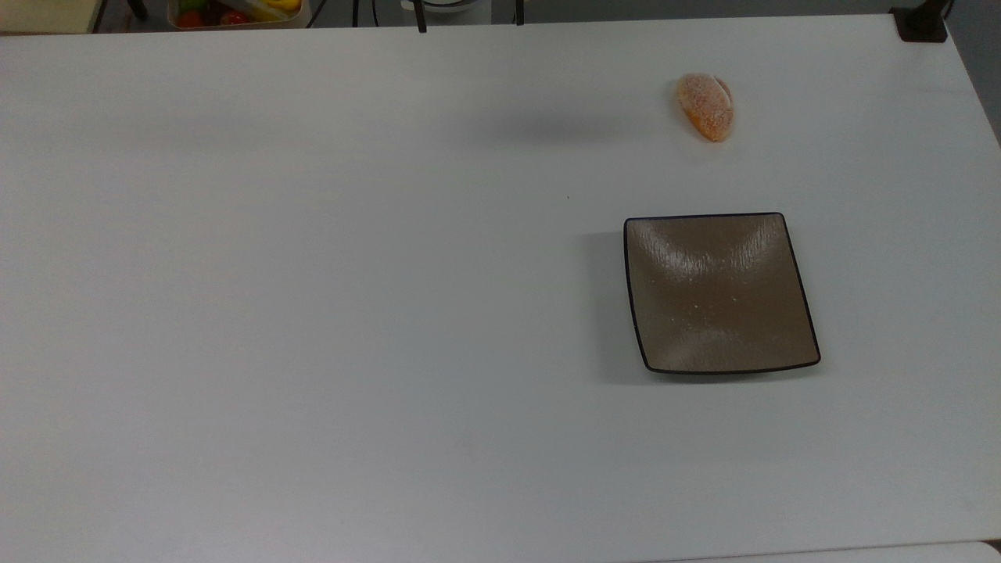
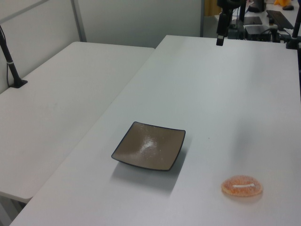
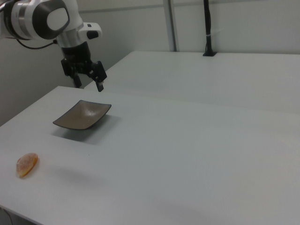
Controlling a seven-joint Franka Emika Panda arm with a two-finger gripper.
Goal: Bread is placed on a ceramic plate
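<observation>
The claw [image 3: 88, 82] is being held up in the air with its two fingers apart and nothing between them. In the right view, the ceramic plate [image 3: 70, 122] is lying on the white table [image 3: 187, 154] just below the claw. The bread [image 3: 26, 164] is resting on the table, well apart from the claw, down toward the right view's left, not on the plate.

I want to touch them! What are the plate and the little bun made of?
The plate looks like glazed pottery: brown-grey, shiny, with streaky glints and a thin black rim. The bun looks like baked bread, orange-gold with a pale sugary speckle, though it could be a pretend one.
</observation>
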